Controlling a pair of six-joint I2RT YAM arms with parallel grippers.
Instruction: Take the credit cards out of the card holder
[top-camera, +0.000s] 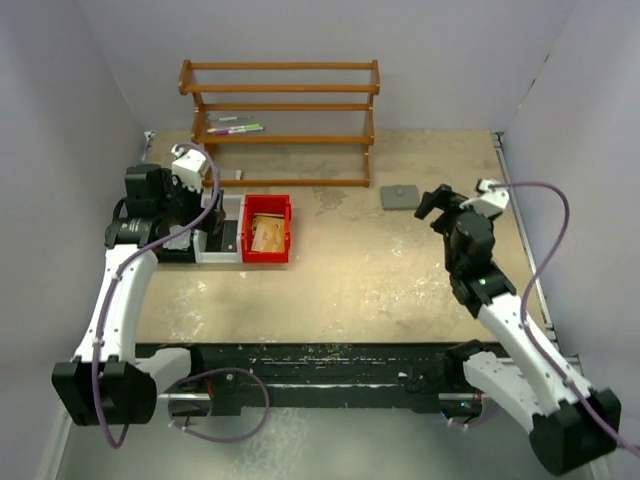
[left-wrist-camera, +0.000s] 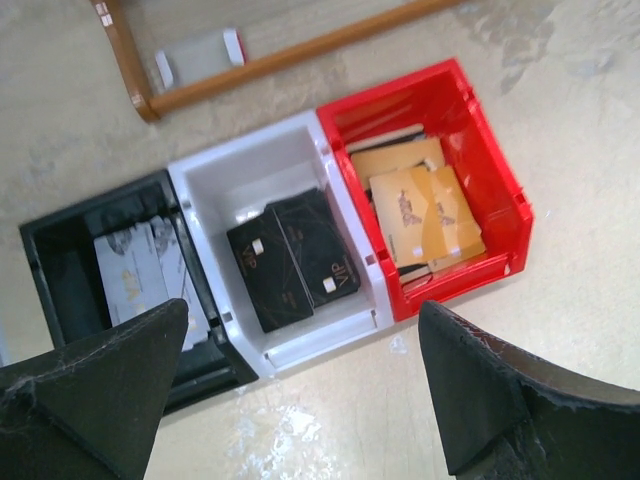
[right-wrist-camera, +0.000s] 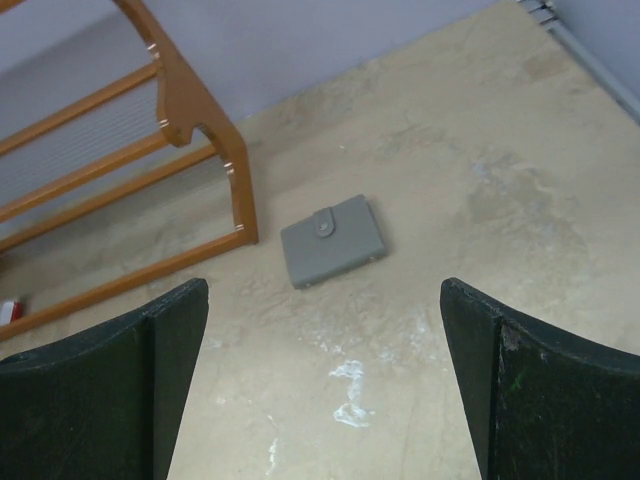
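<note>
The card holder (top-camera: 399, 196) is a flat grey case, folded shut with a snap tab on top. It lies on the table right of the wooden rack's foot and also shows in the right wrist view (right-wrist-camera: 332, 241). My right gripper (top-camera: 438, 206) is open and empty, just right of and nearer than the holder; in the right wrist view the gripper (right-wrist-camera: 322, 290) has the holder ahead between its fingers, not touching. My left gripper (left-wrist-camera: 303, 320) is open and empty above the bins. No card shows at the holder.
A row of bins stands at the left: a black bin (left-wrist-camera: 90, 200) with silver cards, a white bin (left-wrist-camera: 250, 150) with black cards (left-wrist-camera: 292, 260), and a red bin (left-wrist-camera: 495, 150) with orange cards (left-wrist-camera: 420, 205). A wooden rack (top-camera: 280, 110) holding markers stands at the back.
</note>
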